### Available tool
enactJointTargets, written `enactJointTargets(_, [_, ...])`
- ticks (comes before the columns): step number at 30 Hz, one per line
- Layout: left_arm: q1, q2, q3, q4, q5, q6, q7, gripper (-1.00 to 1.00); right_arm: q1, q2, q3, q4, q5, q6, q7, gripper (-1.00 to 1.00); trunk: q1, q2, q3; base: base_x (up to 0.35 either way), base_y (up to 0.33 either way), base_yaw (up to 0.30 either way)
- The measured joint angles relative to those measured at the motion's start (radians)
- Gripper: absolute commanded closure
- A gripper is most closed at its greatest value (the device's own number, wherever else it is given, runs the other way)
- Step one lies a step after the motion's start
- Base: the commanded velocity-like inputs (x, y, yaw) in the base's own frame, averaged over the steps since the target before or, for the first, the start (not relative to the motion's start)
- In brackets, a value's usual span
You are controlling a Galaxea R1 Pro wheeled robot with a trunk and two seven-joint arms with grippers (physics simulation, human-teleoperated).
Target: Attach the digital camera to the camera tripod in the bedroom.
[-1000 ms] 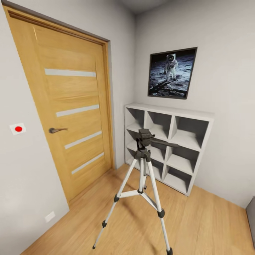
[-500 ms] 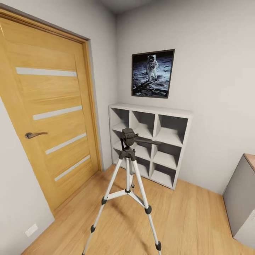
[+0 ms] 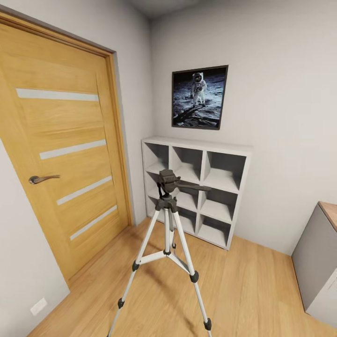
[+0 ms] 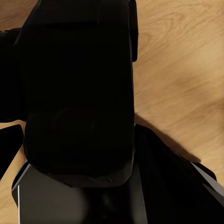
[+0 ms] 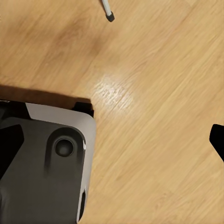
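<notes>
Plainly, the room: a bedroom with light grey walls and a light wood plank floor (image 3: 252,285).
Camera tripod (image 3: 167,220): stood upright on the floor near the middle of the head view, three silver legs spread, its black head bare on top, its pan handle (image 3: 192,187) pointing right.
Tripod foot (image 5: 110,17): one black-tipped leg end touched the planks in the right wrist view.
Door (image 3: 65,154): oak with frosted strips, shut, on the left wall.
Cube shelves (image 3: 199,189): white, against the far wall just behind the tripod.
Astronaut poster (image 3: 199,97): hung above the shelves.
Grey cabinet (image 3: 318,267): at the right edge.
Digital camera (image 4: 77,88): probably the dark boxy bulk close before the left wrist lens, over the floor.
Left gripper: too dark to tell whether it clasped anything.
Right gripper: a dark fingertip (image 5: 218,140) at each side edge of the frame; it was spread wide open.
</notes>
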Motion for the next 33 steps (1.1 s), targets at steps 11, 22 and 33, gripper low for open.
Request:
enactJointTargets(11, [0.000,-0.001,0.000,0.000,0.003,0.000,0.001,1.00,0.000,0.006,0.000,0.000,0.000,0.007,0.000,-1.00,0.000,0.000,0.000,0.036,-0.038,0.000])
enactJointTargets(22, [0.000,0.001,0.000,0.000,0.003,0.000,0.001,1.00,0.000,0.012,0.000,0.000,-0.001,0.010,0.001,-1.00,0.000,0.000,0.000,0.079,-0.076,0.000])
enactJointTargets(33, [0.000,-0.001,0.000,0.000,0.003,0.000,0.001,1.00,0.000,0.013,0.000,0.001,0.000,0.010,0.000,-1.00,0.000,0.000,0.000,0.002,-0.022,0.169])
